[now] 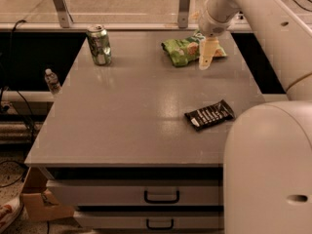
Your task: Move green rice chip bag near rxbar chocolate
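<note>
The green rice chip bag (184, 49) lies flat at the far right of the grey table (131, 121), a crinkly light-green packet. My gripper (206, 57) hangs over the bag's right end, its pale fingers pointing down at the table. The rxbar chocolate (210, 114), a dark wrapper with white lettering, lies nearer the front right of the table, well apart from the bag and the gripper.
A green soda can (99, 45) stands upright at the far left of the table. A small water bottle (51, 81) sits on a ledge left of the table. Two drawers (161, 196) face front. My robot's pale body (268, 169) fills the right foreground.
</note>
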{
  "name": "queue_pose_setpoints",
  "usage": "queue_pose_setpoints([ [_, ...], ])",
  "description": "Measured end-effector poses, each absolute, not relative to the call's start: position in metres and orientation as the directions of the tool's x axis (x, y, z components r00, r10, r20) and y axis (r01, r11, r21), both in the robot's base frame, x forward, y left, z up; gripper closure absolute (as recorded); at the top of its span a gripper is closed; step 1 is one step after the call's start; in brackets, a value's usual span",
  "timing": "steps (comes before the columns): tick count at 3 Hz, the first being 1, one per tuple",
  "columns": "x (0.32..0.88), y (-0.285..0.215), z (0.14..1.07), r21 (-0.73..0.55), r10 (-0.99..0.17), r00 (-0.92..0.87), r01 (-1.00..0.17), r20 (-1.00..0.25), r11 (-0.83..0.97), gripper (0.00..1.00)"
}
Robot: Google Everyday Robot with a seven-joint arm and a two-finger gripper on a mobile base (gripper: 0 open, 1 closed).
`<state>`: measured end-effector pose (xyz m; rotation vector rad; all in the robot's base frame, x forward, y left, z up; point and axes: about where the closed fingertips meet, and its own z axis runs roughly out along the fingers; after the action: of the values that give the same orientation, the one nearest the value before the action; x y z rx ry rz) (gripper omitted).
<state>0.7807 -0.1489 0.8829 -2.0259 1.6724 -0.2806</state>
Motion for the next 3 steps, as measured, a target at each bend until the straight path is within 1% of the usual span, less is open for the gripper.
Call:
queue_pose_setpoints([
  [1, 0.7860, -0.1472, 0.8729, -0.484, -0.965, 0.222, -0.866, -0.141, -0.129, 0.18],
  [3, 0.7888, -0.1458, 0.8643, -0.462, -0.968, 0.215, -0.877, -0.133, -0.131, 0.64],
])
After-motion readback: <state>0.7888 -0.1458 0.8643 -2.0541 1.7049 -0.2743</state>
